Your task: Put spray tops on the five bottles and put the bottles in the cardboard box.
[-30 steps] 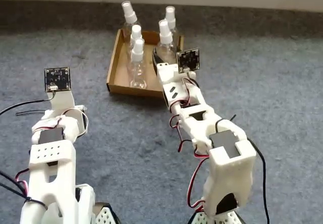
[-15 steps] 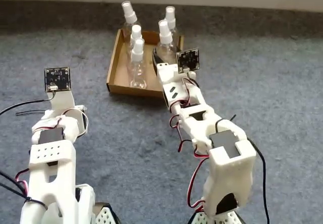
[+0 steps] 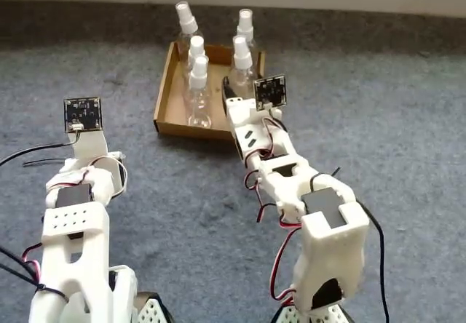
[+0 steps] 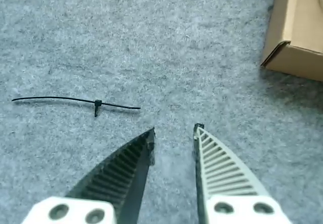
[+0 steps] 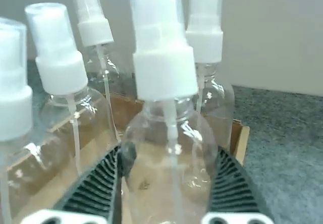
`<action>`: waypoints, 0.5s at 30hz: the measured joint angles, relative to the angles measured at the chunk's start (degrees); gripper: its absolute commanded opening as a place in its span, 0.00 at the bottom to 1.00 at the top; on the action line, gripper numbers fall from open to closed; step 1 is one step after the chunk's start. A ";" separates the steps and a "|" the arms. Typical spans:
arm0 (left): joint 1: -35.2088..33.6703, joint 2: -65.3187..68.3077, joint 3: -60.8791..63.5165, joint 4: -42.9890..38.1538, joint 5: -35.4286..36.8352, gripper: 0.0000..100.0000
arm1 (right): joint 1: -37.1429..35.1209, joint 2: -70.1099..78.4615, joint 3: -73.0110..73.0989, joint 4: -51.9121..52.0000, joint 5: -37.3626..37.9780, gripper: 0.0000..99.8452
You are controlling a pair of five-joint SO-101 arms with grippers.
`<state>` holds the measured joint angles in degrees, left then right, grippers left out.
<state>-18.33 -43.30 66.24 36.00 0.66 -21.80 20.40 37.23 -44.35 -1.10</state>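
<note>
We saw the right gripper point(image 5: 171, 158) at a bottle point(image 5: 169, 133) but not gripping it, jaws partway open, w/ one ribbed finger point(image 5: 101, 183) toward each side of the clear body. That bottle stood upright w/ its spray top point(image 5: 161, 57) on, at the right side of the cardboard box point(image 3: 166, 94), just inside the right wall. We couldn't tell whether its base rested on the box floor.

Four other bottles were upright, each w/ a white spray top. The front bottle point(image 3: 198, 90) stood in the box close to its near end, nearer the left wall, and the second bottle point(image 3: 196, 50) stood just behind it, almost touching. The far-left bottle point(image 3: 187, 21) and far-right bottle point(image 3: 245, 26) stood at the box's far end, one near each corner. Their bases were hidden, so we couldn't tell if they were inside the rim.

The left gripper point(image 4: 174, 132) hung over the grey carpet point(image 3: 378, 119), jaws moderately open and holding nothing. Its dark finger point(image 4: 126, 168) and pale finger point(image 4: 222, 168) were clearly apart at the tips. A black cable tie point(image 4: 96, 103) lay flat on the carpet near the dark fingertip, not touching it. A corner of the box showed farther off on the pale finger's side. In the high view the left arm point(image 3: 80, 192) sat well apart from the box, and the right arm point(image 3: 291, 170) stretched up to the box's near right corner.
</note>
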 measured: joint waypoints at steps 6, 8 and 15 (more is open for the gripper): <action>0.00 0.00 0.00 0.00 0.00 0.13 | 0.00 0.00 0.00 0.00 0.00 0.18; 0.00 0.00 0.00 0.00 0.00 0.13 | 0.00 0.00 0.00 0.00 0.00 0.18; 0.00 0.00 0.00 -0.18 0.00 0.13 | 0.00 0.00 0.00 0.00 0.88 0.18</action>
<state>-18.33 -43.30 66.24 35.82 0.66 -21.80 20.40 37.23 -44.35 -0.22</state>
